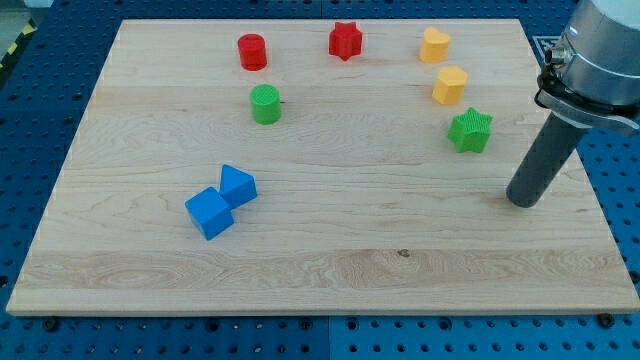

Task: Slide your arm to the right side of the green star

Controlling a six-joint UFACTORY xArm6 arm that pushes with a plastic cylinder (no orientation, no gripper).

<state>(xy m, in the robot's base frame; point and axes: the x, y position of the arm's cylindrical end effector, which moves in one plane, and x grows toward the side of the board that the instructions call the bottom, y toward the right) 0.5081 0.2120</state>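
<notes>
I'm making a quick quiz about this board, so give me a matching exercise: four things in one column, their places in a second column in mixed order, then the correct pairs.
Column one:
1. green star
2. red star
3. green cylinder
4. my tip

Column two:
A. near the view's top edge, right of the red cylinder
B. lower right of the green star, apart from it
C. just below the two yellow blocks
D. below the red cylinder, above the two blue blocks

Pairs: 1-C, 2-A, 3-D, 4-B
</notes>
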